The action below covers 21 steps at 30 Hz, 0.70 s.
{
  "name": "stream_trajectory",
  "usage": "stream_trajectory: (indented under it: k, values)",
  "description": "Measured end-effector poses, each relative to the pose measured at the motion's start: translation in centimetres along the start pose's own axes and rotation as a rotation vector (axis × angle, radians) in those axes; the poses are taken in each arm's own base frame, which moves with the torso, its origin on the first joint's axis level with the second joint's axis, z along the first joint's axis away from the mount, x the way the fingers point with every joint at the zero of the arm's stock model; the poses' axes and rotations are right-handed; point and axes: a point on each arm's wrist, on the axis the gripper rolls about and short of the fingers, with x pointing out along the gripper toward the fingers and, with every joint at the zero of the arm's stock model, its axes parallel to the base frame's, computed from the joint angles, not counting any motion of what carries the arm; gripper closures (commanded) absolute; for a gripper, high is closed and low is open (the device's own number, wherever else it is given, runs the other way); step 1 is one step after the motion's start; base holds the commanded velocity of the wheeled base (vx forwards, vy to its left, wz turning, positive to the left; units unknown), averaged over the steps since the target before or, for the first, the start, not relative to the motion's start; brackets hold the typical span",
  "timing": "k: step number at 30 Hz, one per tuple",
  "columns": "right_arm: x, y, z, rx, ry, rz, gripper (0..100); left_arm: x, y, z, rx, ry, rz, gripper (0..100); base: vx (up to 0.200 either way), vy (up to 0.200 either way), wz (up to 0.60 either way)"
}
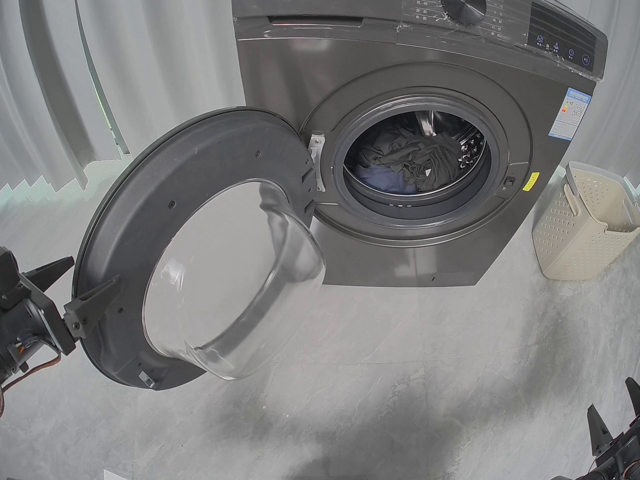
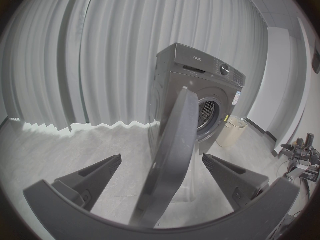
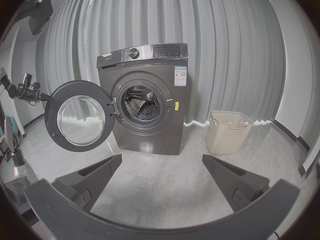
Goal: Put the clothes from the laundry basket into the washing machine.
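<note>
The grey washing machine [image 1: 400, 61] stands with its round door [image 1: 187, 168] swung wide to the left. Dark clothes [image 1: 413, 158] and a blue piece lie in the drum, also seen as clothes [image 3: 148, 110] in the right wrist view. The cream laundry basket [image 1: 580, 235] sits on the floor to the right of the machine; what I see of its inside looks bare. My left gripper [image 1: 95, 269] is open, its fingers on either side of the door's outer rim [image 2: 173, 144]. My right gripper [image 1: 610, 396] is open and holds nothing, low at the right, well back from the machine.
Pale curtains [image 1: 133, 48] hang behind the machine. Grey tiled floor [image 1: 413, 368] lies open in front of the machine and basket. The open door takes up the room at the left front.
</note>
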Motion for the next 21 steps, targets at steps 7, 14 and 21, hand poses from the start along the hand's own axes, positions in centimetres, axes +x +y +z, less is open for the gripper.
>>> stream_trajectory:
  k: [7, 14, 21]
  values:
    - [0.0, 0.0, 0.0, 0.000, 0.000, 0.000, 0, 1.5, -1.1, -0.2, -0.008, 0.042, -0.135, 0, 0.000, 0.000, 0.00]
    - [0.0, 0.0, 0.0, -0.001, 0.000, 0.000, 0, 0.8, -3.6, 0.0, -0.053, 0.036, -0.345, 0, 0.000, 0.000, 0.00]
    - [0.0, 0.0, 0.0, -0.001, 0.000, 0.000, 0, -0.2, -4.1, -0.2, -0.072, 0.026, -0.402, 0, 0.000, 0.000, 0.00]
